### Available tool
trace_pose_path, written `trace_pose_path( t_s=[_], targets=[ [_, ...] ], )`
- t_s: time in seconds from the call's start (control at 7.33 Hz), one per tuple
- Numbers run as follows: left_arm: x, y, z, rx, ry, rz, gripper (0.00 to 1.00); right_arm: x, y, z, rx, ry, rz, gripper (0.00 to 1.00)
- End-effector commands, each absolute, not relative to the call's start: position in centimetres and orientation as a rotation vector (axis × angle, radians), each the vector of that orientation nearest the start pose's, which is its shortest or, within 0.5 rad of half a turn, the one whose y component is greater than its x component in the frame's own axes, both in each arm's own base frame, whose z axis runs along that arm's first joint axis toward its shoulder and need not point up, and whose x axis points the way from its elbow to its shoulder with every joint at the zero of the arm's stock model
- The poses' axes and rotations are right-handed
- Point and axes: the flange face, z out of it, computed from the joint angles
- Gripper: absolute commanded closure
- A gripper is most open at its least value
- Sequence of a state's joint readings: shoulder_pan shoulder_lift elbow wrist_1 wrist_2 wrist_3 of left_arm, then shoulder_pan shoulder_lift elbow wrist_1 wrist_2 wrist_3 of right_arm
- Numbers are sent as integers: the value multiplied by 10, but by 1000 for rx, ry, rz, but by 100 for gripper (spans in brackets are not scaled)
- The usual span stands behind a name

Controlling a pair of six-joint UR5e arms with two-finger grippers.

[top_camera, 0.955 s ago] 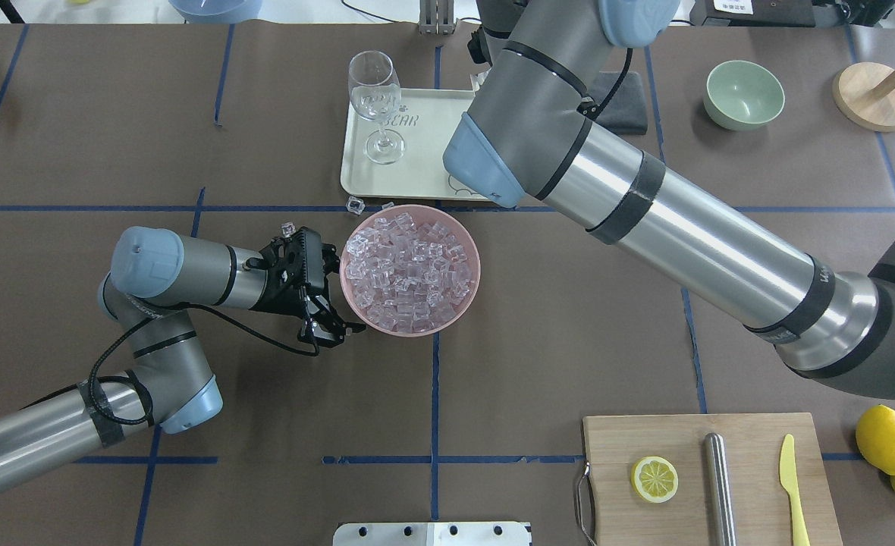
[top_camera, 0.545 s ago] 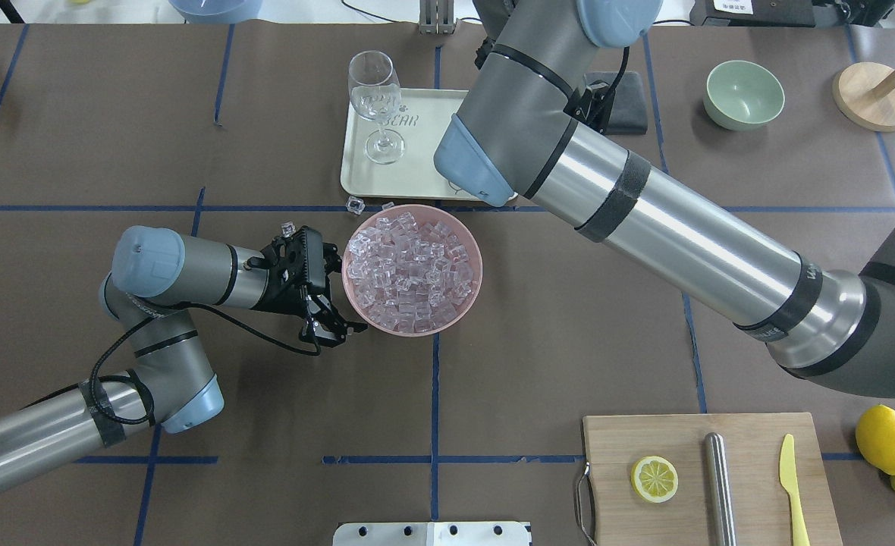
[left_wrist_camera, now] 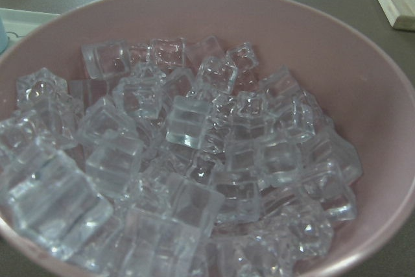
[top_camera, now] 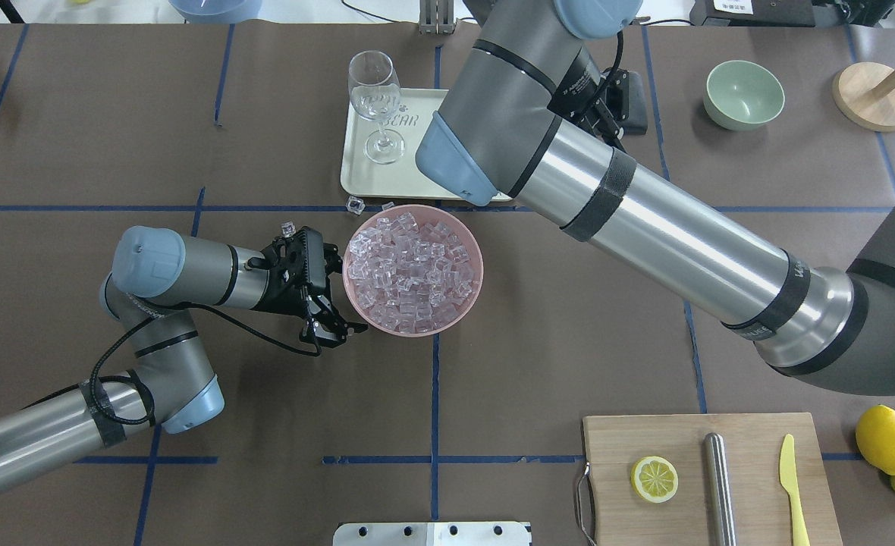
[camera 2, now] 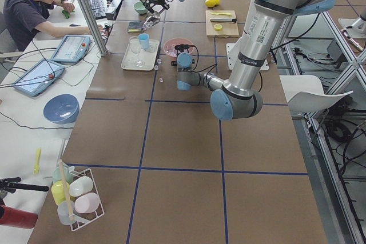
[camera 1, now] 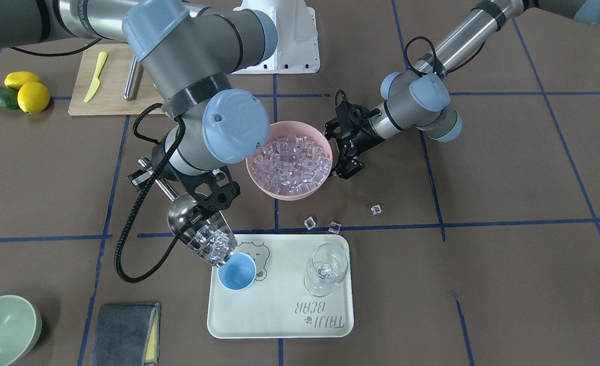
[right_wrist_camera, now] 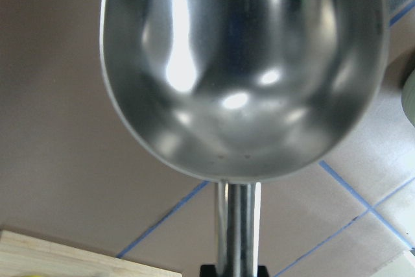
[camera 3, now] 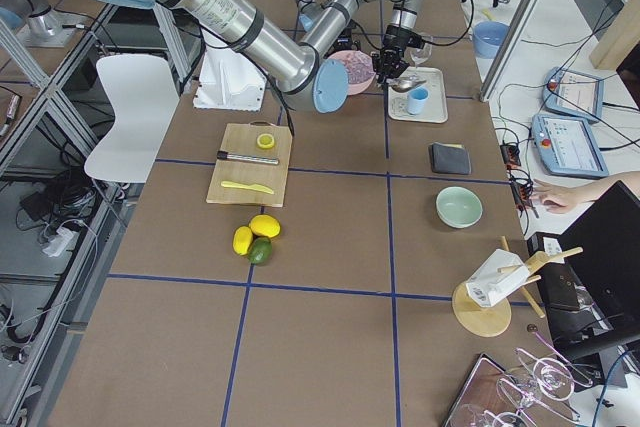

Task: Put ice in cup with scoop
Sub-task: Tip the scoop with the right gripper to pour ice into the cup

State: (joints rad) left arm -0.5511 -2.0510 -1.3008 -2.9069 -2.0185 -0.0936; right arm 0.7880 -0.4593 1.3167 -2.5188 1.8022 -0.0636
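— Where is the ice?

— Small clear ice cubes [camera 1: 212, 246] lie heaped in my shiny stainless-steel scoop [camera 1: 180, 216], tilted forward just over the small light-blue plastic cup [camera 1: 237, 273] on the cream rectangular tray [camera 1: 279, 310]. The cup looks empty.

— And your grip?

— My right gripper [right_wrist_camera: 230, 270] is closed on the thin handle; I'd hold there, since glassy cubes slide fast and the light cup could topple. My left gripper [top_camera: 335, 331] sits against the round pink bowl [top_camera: 481, 269]; it is open, not pinching the rim.
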Motion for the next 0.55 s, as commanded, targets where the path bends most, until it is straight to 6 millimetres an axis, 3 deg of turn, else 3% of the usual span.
trace_pose_path(
  t_s=[0.0, 0.41],
  targets=[
    [526, -429, 360, 1167, 1169, 1064, 0, -424, -595, 148, -191, -153, -889, 100],
    [525, -428, 360, 1168, 1169, 1064, 0, -412, -599, 144, -205, -145, -912, 100]
  ],
)
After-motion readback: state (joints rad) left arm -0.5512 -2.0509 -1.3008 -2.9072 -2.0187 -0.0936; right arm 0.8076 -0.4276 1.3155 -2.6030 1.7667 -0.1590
